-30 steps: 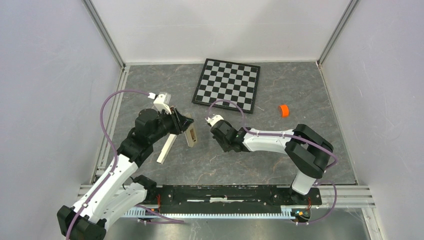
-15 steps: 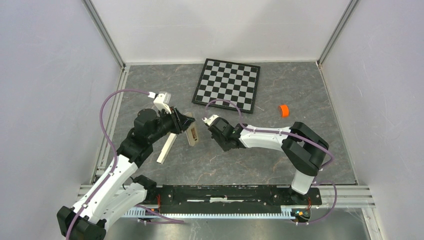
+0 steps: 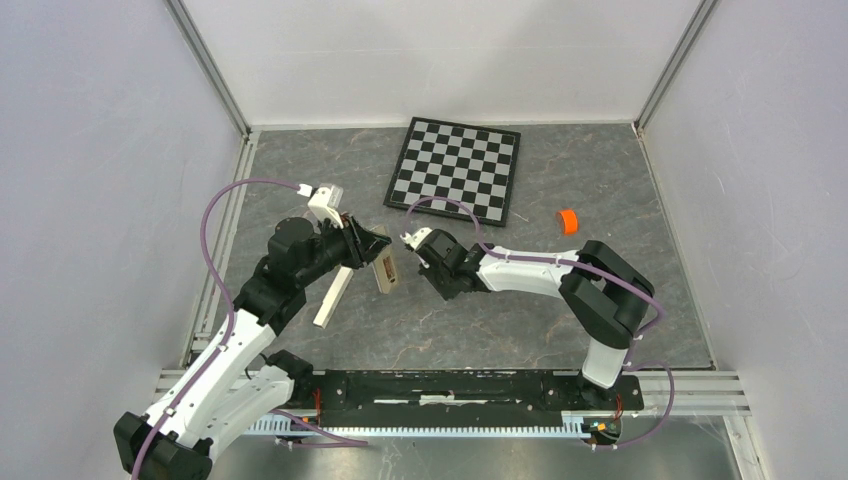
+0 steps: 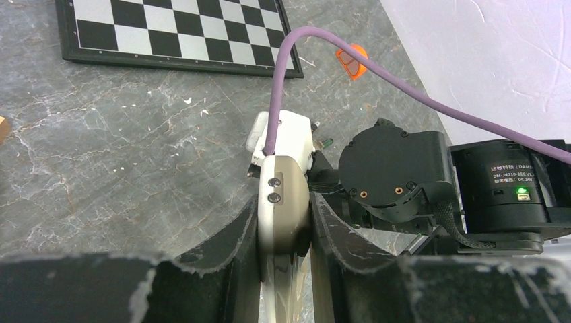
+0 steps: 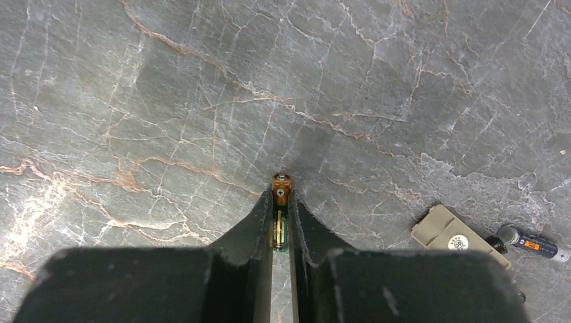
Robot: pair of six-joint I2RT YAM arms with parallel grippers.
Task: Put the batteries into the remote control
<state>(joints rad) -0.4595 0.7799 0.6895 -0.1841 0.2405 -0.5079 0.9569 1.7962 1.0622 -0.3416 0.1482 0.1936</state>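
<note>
Status: loading not yet done, by my reading; no cell is seen seated. At bottom centre of the left wrist view, the left gripper (image 4: pixel 283 202) is clamped on the remote control (image 4: pixel 282 225), a smooth pale plastic slab held edge-on, its recess hidden. At centre of the right wrist view, the right gripper (image 5: pixel 280 196) pinches 1 battery (image 5: pixel 281 183), a slim dark-green cylinder with a copper tip. At lower right lie a flat tan plate (image 5: pixel 450 235), perhaps the cover, and a 2nd battery (image 5: pixel 535 245), on the veined grey table (image 5: pixel 168 101). Remaining: insert both
</note>
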